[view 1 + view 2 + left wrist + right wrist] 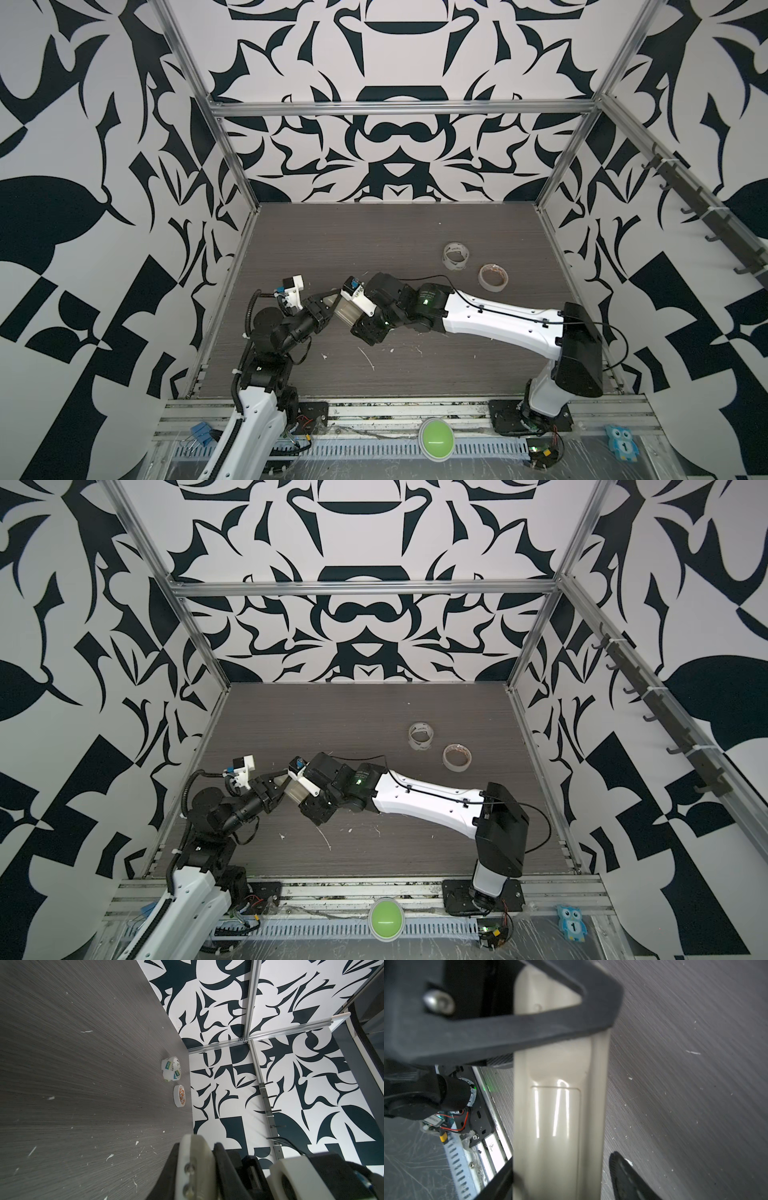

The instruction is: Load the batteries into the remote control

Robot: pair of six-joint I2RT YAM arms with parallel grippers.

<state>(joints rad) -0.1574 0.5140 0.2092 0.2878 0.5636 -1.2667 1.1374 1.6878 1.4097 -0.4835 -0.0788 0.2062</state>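
Note:
The remote control point(347, 312) point(296, 791) hangs above the table at mid-left, between my two grippers. My left gripper point(328, 305) point(279, 786) is shut on one end of it, and its black finger frame point(529, 1028) clamps across the pale back. The right wrist view shows the remote control point(556, 1105) back side up, its cover panel lying flush. My right gripper point(560, 1169) straddles the other end, open. One of its fingers touches an edge and the other finger point(629, 1178) stands a little off it. The batteries are out of view.
Two tape rolls point(456, 256) point(493, 276) lie on the grey table at the back right, also in the left wrist view as tape rolls point(171, 1071) point(179, 1098). A green button point(436, 438) sits on the front rail. Patterned walls with metal frame posts enclose the table.

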